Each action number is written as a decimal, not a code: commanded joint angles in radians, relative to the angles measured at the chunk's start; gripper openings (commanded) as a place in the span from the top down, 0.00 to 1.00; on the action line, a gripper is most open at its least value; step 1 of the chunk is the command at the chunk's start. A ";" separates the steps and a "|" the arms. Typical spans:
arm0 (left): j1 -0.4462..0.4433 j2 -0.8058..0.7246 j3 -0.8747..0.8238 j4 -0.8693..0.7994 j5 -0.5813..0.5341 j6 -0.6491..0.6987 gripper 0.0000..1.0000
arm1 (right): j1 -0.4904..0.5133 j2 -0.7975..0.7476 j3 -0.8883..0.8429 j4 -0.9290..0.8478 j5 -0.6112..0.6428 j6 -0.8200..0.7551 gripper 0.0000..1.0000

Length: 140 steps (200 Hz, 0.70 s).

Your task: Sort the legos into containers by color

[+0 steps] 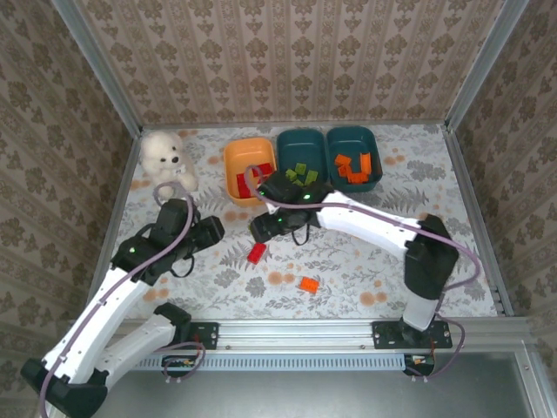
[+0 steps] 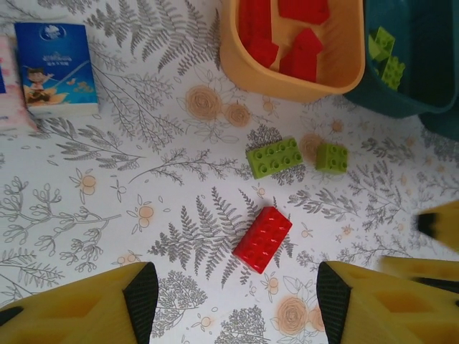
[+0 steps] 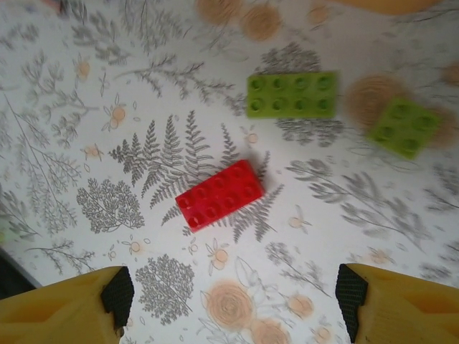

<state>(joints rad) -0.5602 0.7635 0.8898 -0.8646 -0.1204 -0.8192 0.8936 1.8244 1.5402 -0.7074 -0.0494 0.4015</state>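
Nearest the arm bases I find one orange brick (image 1: 308,284) lying alone on the table (image 1: 348,261), well apart from both grippers.

Beyond it a red brick (image 1: 256,252) lies flat, studs up, between the ends of the two arms. The left gripper (image 2: 237,301) hangs above the table with its jaws standing apart and nothing between them. The red brick sits just ahead of the gap and touches neither finger. The right gripper (image 3: 233,304) looks down on the same brick, its jaws likewise spread and empty.

Just past the red brick, a long lime-green brick (image 2: 274,157) and a small lime-green brick (image 2: 331,157) lie side by side, near each other but apart, both loose on the table just in front of the tubs. A blue-and-white packet (image 2: 56,68) lies off to the left.

Along the far edge three tubs stand in a row:
- The orange tub (image 1: 229,174) holds red bricks (image 2: 301,50).
- The middle teal tub (image 1: 301,132) holds lime-green bricks (image 1: 301,176).
- The right teal tub (image 1: 352,130) holds orange bricks (image 1: 355,165).

A white plush toy (image 1: 165,157) sits at the far left, beside the orange tub and apart from it.
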 commanded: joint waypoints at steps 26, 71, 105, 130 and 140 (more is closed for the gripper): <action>0.009 -0.054 0.024 -0.096 -0.055 -0.004 0.37 | 0.008 0.151 0.156 -0.034 0.136 -0.080 0.17; 0.009 -0.068 0.023 -0.094 -0.036 -0.015 0.37 | -0.089 0.161 0.084 -0.012 0.186 0.018 0.28; 0.009 -0.066 0.035 -0.090 -0.036 -0.003 0.37 | -0.124 0.229 0.090 0.011 0.141 0.057 0.32; 0.010 -0.059 0.043 -0.086 -0.030 -0.001 0.37 | -0.153 0.261 0.077 0.040 0.126 0.116 0.34; 0.010 -0.057 0.044 -0.084 -0.028 -0.003 0.37 | -0.164 0.271 0.077 0.046 0.116 0.135 0.36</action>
<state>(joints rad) -0.5591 0.7113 0.8932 -0.9394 -0.1471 -0.8196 0.7441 2.0617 1.6302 -0.6834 0.0933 0.4606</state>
